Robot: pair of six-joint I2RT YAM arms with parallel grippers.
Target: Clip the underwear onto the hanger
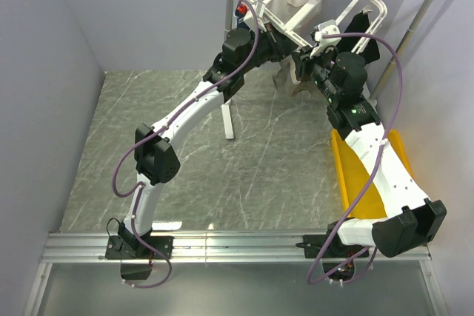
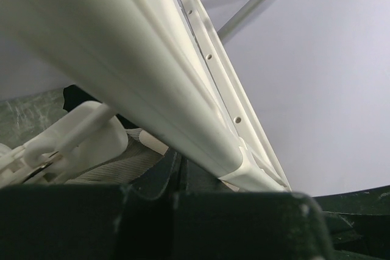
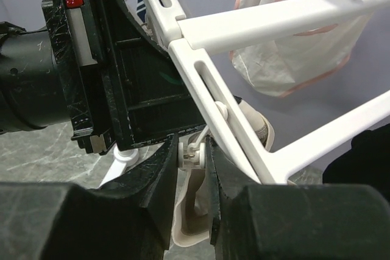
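Your right end effector [image 3: 192, 168] narrowly pinches a small white plastic clip [image 3: 192, 156] under the white plastic rack hanger [image 3: 274, 16], likely spreading it for the taupe fabric underwear [image 1: 290, 81] hanging there; left end effector [image 1: 287, 48] is clamped tight alongside.

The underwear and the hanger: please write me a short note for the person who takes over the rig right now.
Left gripper: shut, apparently pinching the edge of the underwear just under the hanger.
Right gripper: fingers pressed against both sides of a dangling clip.
Underwear: raised, hanging in the air below that clip.
Done: garment brought up to the clip.
To do: the views do not show whether the clip bites the fabric. Confirm this, then let go with both grippers.
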